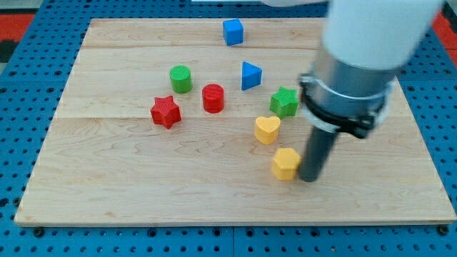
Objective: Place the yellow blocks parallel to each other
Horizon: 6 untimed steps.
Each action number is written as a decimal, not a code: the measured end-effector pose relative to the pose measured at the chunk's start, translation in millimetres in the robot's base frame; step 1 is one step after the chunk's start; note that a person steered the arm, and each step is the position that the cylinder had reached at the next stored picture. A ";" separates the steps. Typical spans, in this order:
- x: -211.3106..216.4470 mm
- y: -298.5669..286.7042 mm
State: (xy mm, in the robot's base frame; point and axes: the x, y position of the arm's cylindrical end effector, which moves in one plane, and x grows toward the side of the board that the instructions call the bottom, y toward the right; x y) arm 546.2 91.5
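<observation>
The end effector, a bare rod gripping nothing, was pictured with my tip [310, 178] touching the yellow hexagonal block [285, 163] at lower right of the tabletop [143, 193], the yellow heart block [267, 130] just above.

My tip [309, 178] down (rod upright)

My tip [309, 178] touches the yellow block [285, 163]. Just above, the yellow heart [267, 130] and green star [284, 102] block the way.
</observation>
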 end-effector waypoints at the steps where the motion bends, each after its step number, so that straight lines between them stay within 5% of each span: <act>1: -26.1 -58.1; 3: -4.9 -95.1; 5: -49.7 -99.8; 6: -14.9 -84.0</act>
